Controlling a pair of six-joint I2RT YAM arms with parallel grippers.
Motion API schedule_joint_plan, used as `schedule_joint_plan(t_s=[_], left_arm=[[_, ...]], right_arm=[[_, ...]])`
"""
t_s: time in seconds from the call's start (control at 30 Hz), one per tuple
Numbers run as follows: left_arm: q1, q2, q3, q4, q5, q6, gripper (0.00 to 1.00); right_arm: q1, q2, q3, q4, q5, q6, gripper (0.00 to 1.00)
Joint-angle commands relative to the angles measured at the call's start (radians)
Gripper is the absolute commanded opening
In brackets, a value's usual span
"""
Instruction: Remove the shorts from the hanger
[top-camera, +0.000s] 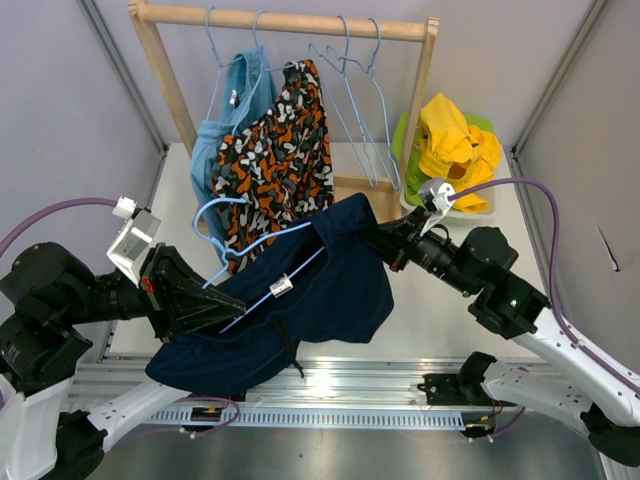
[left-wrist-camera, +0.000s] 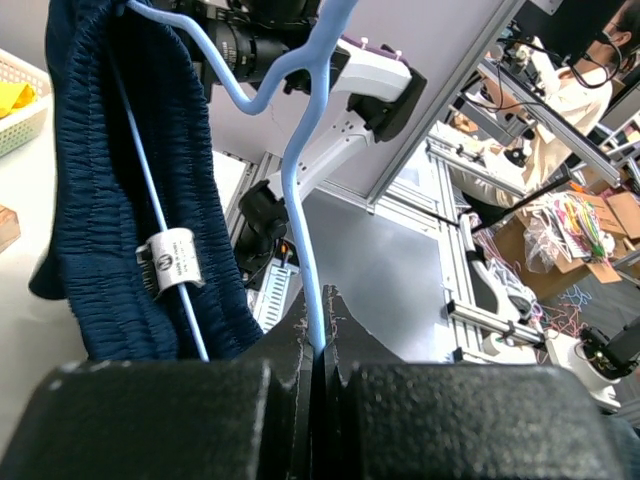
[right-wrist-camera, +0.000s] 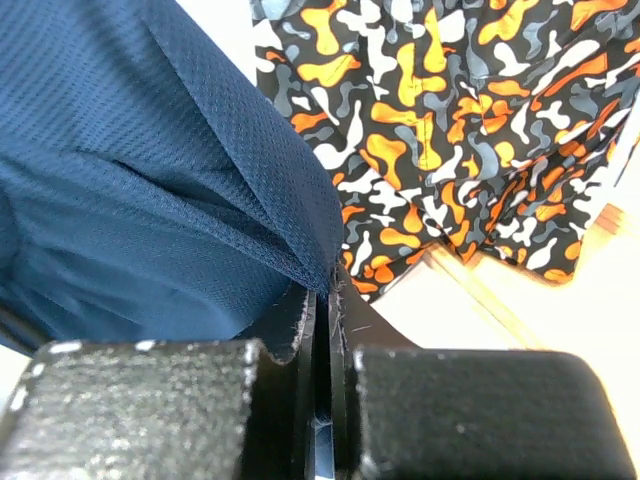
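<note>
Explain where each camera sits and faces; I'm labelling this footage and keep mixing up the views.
Top external: above and behind the bases, looking down at the rack; both arms show.
Left wrist: on the left end effector, looking along its fingers at the pinched blue hanger.
Right wrist: on the right end effector, facing the pinched navy shorts; its fingers show.
Shared: navy shorts appear in all three.

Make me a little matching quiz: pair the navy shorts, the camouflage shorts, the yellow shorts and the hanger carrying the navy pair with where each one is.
1 navy shorts
2 camouflage shorts
3 yellow shorts
4 hanger carrying the navy pair

A in the basket
B hanging on the wooden rack
C pinched by the right gripper
D pinched by the left gripper

Pairs: 1-C, 2-B, 3-A, 4-D
</note>
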Motion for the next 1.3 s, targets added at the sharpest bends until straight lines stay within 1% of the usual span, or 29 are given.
schedule_joint_plan(t_s=[0.0,0.1,0.17,0.2,0.3,0.33,0.37,0.43,0.47,0.5,0.6,0.8,0.9,1.0,1.03,1.13,1.27], left_arm=[[-0.008,-0.010,0.007,0.124,0.052,-0.024,0.00],[-0.010,-0.021,-0.008,0.106,0.039,-0.012,0.00],[-0.014,-0.025,-0.025,0.094,0.033,-0.005,0.00],[-0.014,-0.031,-0.031,0.084,0.029,-0.003,0.00],[-0.025,-0.041,-0.045,0.064,0.015,0.006,0.00],[-0.027,-0.044,-0.045,0.060,0.007,0.009,0.00],[-0.028,-0.047,-0.045,0.055,0.003,0.012,0.00],[-0.034,-0.053,-0.043,0.043,-0.003,0.017,0.00],[-0.036,-0.053,-0.045,0.038,-0.010,0.019,0.00],[-0.039,-0.053,-0.039,0.029,-0.016,0.022,0.00],[-0.048,-0.054,-0.030,0.009,-0.033,0.028,0.00],[-0.059,-0.064,-0.023,-0.011,-0.050,0.038,0.00],[-0.065,-0.064,-0.023,-0.017,-0.050,0.042,0.00],[-0.074,-0.067,-0.036,-0.022,-0.050,0.045,0.00],[-0.076,-0.067,-0.039,-0.022,-0.051,0.046,0.00],[-0.079,-0.070,-0.045,-0.029,-0.059,0.051,0.00],[-0.083,-0.070,-0.042,-0.034,-0.063,0.055,0.00]], right_arm=[[0.002,0.019,-0.006,0.067,0.016,-0.015,0.00],[0.001,-0.002,-0.011,0.075,0.085,-0.036,0.00],[-0.004,-0.030,-0.003,0.072,0.157,-0.081,0.00],[-0.006,-0.040,0.003,0.066,0.216,-0.093,0.00],[-0.054,-0.077,0.022,0.049,0.276,-0.130,0.00],[-0.076,-0.085,0.026,0.045,0.278,-0.131,0.00],[-0.131,-0.097,0.037,0.029,0.274,-0.127,0.00],[-0.192,-0.105,0.045,0.017,0.240,-0.111,0.00],[-0.253,-0.106,0.046,0.012,0.223,-0.090,0.00],[-0.283,-0.111,0.046,0.005,0.179,-0.078,0.00],[-0.369,-0.120,0.035,0.002,0.134,-0.044,0.00],[-0.437,-0.102,0.022,0.002,0.105,0.008,0.00],[-0.450,-0.085,0.022,-0.003,0.146,0.019,0.00],[-0.499,-0.034,0.063,-0.049,0.201,0.047,0.00],[-0.544,-0.007,0.075,-0.058,0.195,0.066,0.00],[-0.626,0.028,0.101,-0.054,0.142,0.099,0.00],[-0.691,0.082,0.149,-0.052,0.102,0.113,0.00]])
